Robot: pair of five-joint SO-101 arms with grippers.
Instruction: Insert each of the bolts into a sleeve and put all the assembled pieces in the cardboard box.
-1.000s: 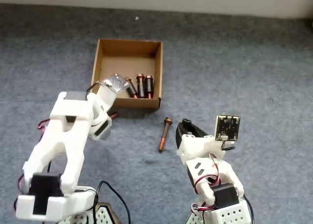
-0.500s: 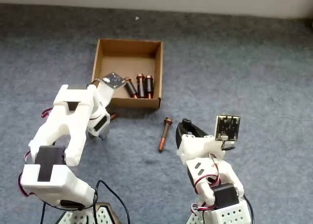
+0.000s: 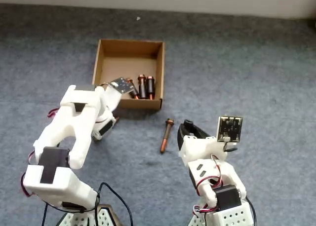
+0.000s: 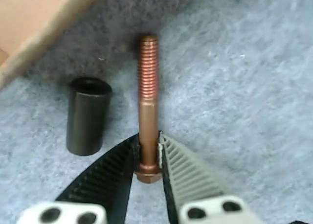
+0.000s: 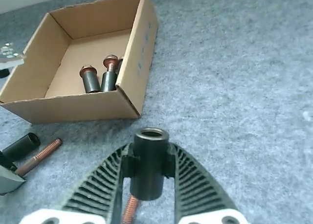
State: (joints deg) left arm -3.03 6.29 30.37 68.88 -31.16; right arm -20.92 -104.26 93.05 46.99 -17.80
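My left gripper (image 4: 148, 138) is shut on a copper bolt (image 4: 147, 87) just above its head, low over the carpet by the front wall of the cardboard box (image 3: 130, 42). A loose black sleeve (image 4: 88, 116) lies beside that bolt, apart from it. My right gripper (image 5: 149, 148) is shut on another black sleeve (image 5: 148, 168), held upright with its bore up. A second copper bolt (image 3: 166, 135) lies on the carpet just left of the right gripper. Three assembled pieces (image 3: 142, 86) rest in the box.
Grey carpet covers the whole floor. The box (image 5: 93, 111) stands open-topped, its front wall between the left gripper and the pieces (image 5: 100, 77) inside. The left arm (image 3: 74, 132) leans over the carpet in front of the box. Open carpet lies to the right.
The left arm has shifted and lowered in front of the box, its wrist turning slightly right. The right arm and the loose bolt have not moved.
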